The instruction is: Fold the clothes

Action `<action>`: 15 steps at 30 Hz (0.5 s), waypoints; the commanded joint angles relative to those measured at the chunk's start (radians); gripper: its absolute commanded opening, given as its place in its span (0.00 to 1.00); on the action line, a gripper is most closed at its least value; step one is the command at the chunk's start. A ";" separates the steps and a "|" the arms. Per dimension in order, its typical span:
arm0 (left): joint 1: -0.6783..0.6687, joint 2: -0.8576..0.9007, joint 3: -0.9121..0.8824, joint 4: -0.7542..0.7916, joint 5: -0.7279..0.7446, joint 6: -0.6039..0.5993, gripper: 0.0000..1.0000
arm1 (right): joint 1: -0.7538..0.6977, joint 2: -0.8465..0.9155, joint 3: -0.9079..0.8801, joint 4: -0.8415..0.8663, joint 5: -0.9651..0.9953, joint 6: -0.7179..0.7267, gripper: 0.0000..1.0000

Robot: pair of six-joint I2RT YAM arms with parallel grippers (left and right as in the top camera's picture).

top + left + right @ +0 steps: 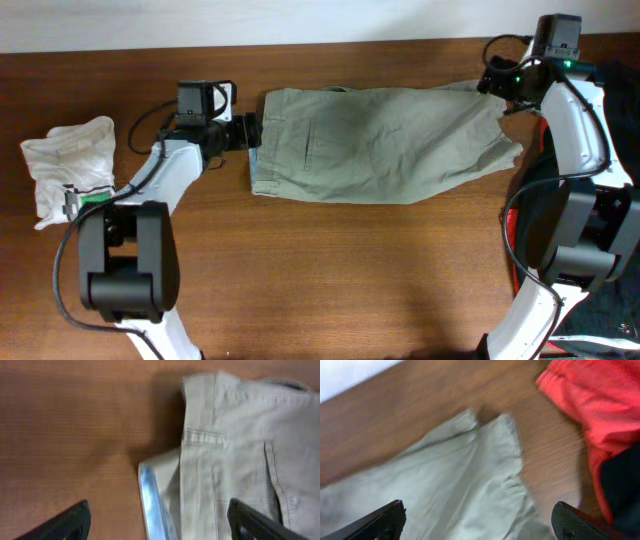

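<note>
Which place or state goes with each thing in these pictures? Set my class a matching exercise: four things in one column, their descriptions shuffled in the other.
Things
1. khaki trousers
2. white garment
3. red garment
4. left gripper

Descriptions
A. open, at the waistband end
B. crumpled at the left end of the table
C. laid flat across the middle of the table
D. just past the leg ends, bare wood between

Pairs: 1-C, 2-B, 3-D, 4-A
</note>
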 commanded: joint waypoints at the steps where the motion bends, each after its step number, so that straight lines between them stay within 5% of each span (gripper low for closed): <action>1: 0.000 -0.053 0.005 -0.031 0.132 0.002 0.87 | 0.025 -0.041 0.008 -0.058 -0.178 -0.042 0.92; 6: -0.013 -0.053 0.005 0.046 0.148 -0.002 0.81 | 0.072 -0.041 0.008 -0.155 -0.159 -0.042 0.92; 11: -0.014 -0.050 0.002 -0.098 0.149 -0.007 0.66 | 0.072 -0.041 0.008 -0.336 -0.042 -0.042 0.93; 15: -0.065 -0.004 0.001 -0.209 0.153 -0.028 0.64 | 0.072 -0.041 0.008 -0.467 -0.038 -0.042 0.94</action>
